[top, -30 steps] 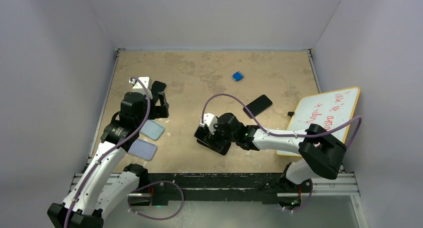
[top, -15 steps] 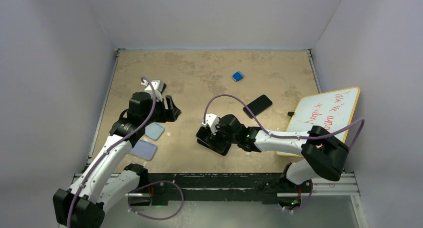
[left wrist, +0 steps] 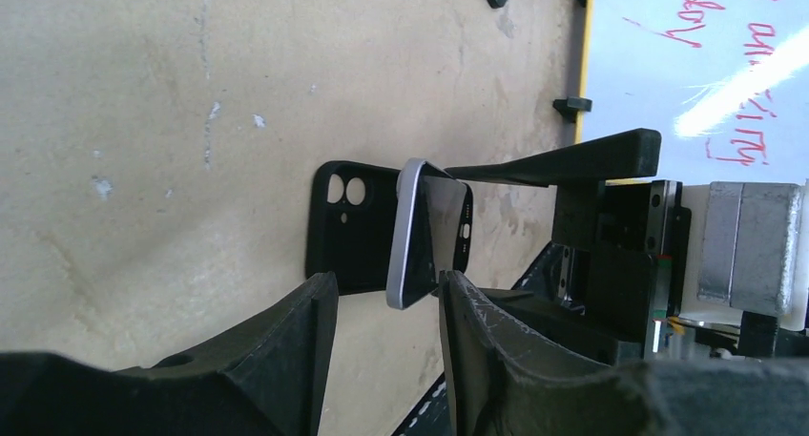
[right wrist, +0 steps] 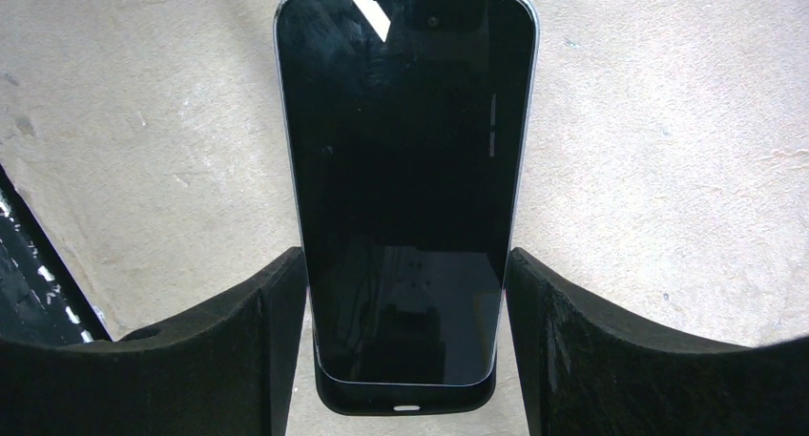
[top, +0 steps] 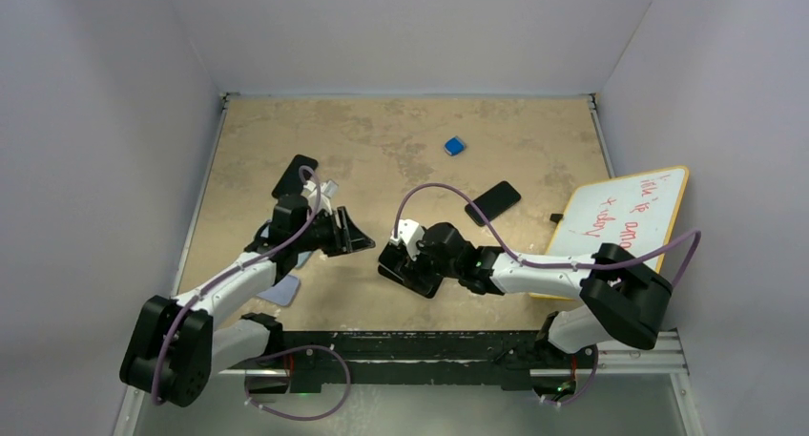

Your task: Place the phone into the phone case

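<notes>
Right gripper [right wrist: 405,321] pinches the phone [right wrist: 405,169] by its sides, bottom end in the black phone case [left wrist: 334,236], top tilted above it, left gripper [left wrist: 386,298] spread empty beside case: lower flat, press evenly.

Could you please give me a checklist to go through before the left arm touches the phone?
1. Right jaws gripping the phone by its long edges: ok.
2. Case flat on the table: ok.
3. Phone lying flat in the case: not ok, its top end tilts up.
4. Bottom end fully seated: cannot tell.
5. Left jaws open, clear of the phone: ok.
</notes>
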You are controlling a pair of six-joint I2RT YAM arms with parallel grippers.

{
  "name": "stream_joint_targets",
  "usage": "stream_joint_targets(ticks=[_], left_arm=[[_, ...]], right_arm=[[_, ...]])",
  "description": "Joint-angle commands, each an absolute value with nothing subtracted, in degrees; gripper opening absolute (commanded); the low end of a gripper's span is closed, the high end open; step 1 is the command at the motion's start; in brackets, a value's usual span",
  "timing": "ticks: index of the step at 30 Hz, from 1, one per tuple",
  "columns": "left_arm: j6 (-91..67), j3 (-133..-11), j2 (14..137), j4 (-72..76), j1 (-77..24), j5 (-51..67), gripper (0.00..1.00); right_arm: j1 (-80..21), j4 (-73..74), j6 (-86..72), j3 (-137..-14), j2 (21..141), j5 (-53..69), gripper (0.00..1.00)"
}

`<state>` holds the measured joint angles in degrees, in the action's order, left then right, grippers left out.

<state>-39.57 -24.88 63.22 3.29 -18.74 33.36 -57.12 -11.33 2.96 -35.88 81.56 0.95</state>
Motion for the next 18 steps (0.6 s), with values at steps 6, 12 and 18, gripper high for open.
stream_joint_targets(ticks=[6, 12, 18], left_arm=[[-47.0, -21.0, 71.6, 22.8, -19.4, 41.0, 0.45], [-48.5, -21.3, 76.6, 28.3, -20.3, 41.6, 0.44], [-50.3, -20.9, 80.1, 32.3, -24.1, 41.2, 0.37]], right_arm=[[-57.7, -14.3, 2.8, -34.8, 79.5, 0.2, 0.70], [-57.7, -14.4, 3.1, -34.6, 79.3, 0.2, 0.71], [-57.8, -14.1, 3.5, -35.0, 79.1, 0.2, 0.71]])
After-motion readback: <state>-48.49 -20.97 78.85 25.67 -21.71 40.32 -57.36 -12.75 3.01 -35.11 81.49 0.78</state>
